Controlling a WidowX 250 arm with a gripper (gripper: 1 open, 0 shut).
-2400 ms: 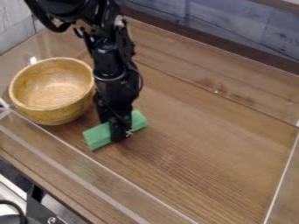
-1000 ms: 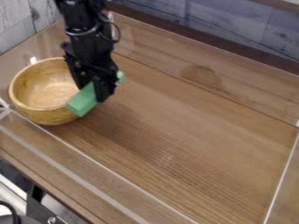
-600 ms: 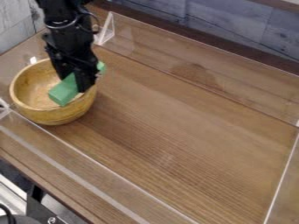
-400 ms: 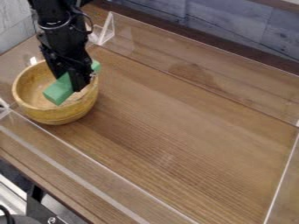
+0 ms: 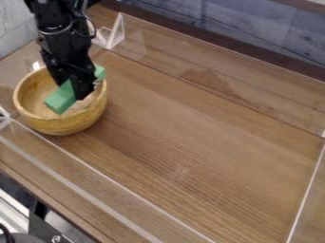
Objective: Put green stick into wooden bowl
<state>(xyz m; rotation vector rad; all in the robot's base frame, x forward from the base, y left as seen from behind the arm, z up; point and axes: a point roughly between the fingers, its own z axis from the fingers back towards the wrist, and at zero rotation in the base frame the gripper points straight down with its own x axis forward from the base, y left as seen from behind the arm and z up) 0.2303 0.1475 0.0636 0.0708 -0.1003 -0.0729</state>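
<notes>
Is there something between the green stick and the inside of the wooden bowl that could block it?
Nothing visible blocks it. The gripper holds the green stick tilted, directly over the hollow of the wooden bowl, and the hollow looks empty below it.

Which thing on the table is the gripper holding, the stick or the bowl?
The green stick. The gripper is shut on it, holding it tilted over the hollow of the wooden bowl, which simply sits on the table.
</notes>
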